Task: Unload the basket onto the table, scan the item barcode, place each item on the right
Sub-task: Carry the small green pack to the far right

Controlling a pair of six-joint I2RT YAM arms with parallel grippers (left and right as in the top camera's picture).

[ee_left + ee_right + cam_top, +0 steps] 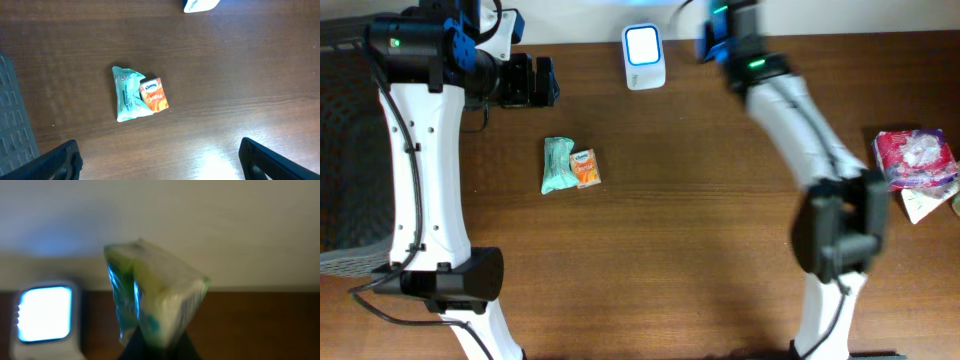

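Packet [155, 300] pinched in the closed fingers of our right gripper [157, 349], lit scanner [45, 315] just to its left, our left gripper [160, 160] spread wide and empty, teal pouch [127, 95] and orange tissue pack [154, 94] touching, ahead of it

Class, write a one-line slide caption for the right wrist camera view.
Green-and-white packet gripped in the right arm's jaws, with the lit scanner at lower left and a pale wall behind.

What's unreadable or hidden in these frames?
Held pack: right wrist view, motion blur; barcode unreadable.
Right gripper: overhead, blurred at the top edge; fingers indistinct.
Scanner: left wrist view, cut off by the top edge.
Pink bag: overhead, too small; contents unclear.
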